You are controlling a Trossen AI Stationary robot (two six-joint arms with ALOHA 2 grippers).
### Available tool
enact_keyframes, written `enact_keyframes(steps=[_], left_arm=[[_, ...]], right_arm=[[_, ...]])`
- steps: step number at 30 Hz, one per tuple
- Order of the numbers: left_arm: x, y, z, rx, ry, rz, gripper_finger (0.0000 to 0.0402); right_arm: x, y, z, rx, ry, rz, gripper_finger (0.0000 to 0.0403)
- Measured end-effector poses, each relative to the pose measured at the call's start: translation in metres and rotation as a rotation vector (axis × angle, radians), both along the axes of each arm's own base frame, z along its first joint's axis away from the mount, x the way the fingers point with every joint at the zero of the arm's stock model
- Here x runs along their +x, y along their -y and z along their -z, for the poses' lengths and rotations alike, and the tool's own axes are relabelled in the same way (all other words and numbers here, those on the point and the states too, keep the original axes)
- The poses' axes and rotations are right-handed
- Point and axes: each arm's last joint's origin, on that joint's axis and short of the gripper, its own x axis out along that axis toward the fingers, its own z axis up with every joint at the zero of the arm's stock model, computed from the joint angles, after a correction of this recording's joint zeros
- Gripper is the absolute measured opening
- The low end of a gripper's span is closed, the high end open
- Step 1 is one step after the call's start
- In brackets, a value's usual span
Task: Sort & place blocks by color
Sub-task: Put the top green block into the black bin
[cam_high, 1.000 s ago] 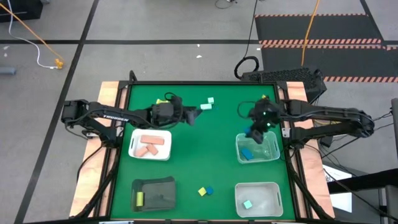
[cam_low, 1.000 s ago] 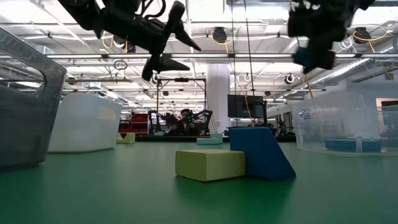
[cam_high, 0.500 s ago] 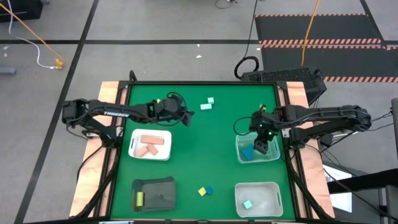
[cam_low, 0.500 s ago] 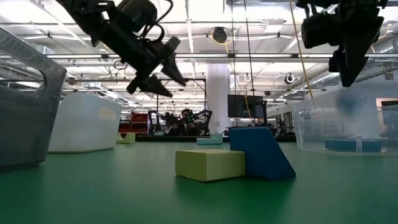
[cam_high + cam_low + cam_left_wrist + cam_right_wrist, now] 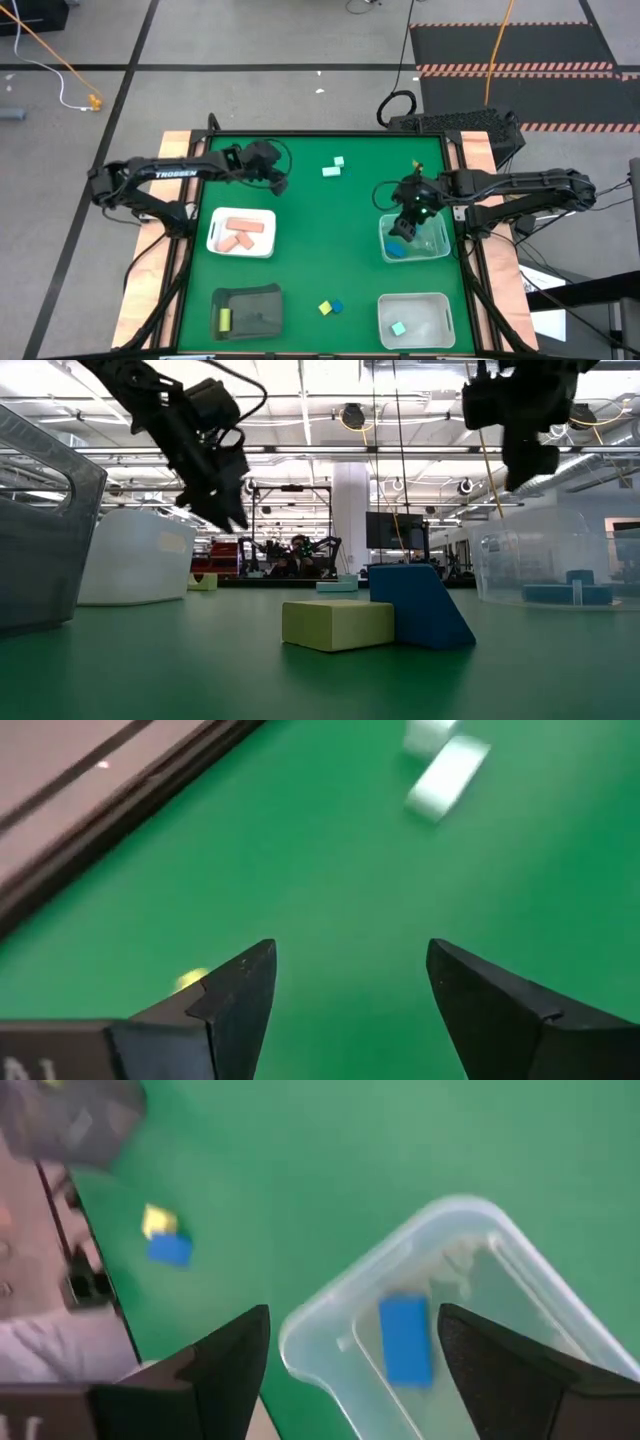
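Green baize covers the bench, where a blue block [image 5: 397, 248] is seen inside the clear bin [image 5: 440, 243] near the right edge, beneath the open, empty right gripper [image 5: 408, 222], while the left gripper [image 5: 279, 181] is held open near the far-left corner.

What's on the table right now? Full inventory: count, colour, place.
Pink blocks: three, salmon, in white tray, left.
Yellow block: one, in dark tray, near-left.
Yellow block and blue block: touching, near-centre mat.
Mint blocks: two, far-centre mat.
Blue blocks: in clear bin, right; count unclear.
Mint block: one, in near-right bin.
Left gripper: open, empty, far-left.
Right gripper: open, empty, above clear bin.
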Motion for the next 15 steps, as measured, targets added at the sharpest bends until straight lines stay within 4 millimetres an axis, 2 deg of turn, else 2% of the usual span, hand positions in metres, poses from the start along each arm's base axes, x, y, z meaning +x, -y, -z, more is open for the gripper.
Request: enact_keyframes(steps=[8,15], left_arm=[[-0.021,-0.025,-0.004,0.127,-0.382,0.211,0.0235],[-0.025,-0.041,0.003,0.285,-0.582,0.501,0.0228]], right_arm=[[0.018,0.016,0.004,-0.023,0.057,0.100,0.0281],[0.036,0.031,0.019,-0.025,0.038,0.150,0.0281]])
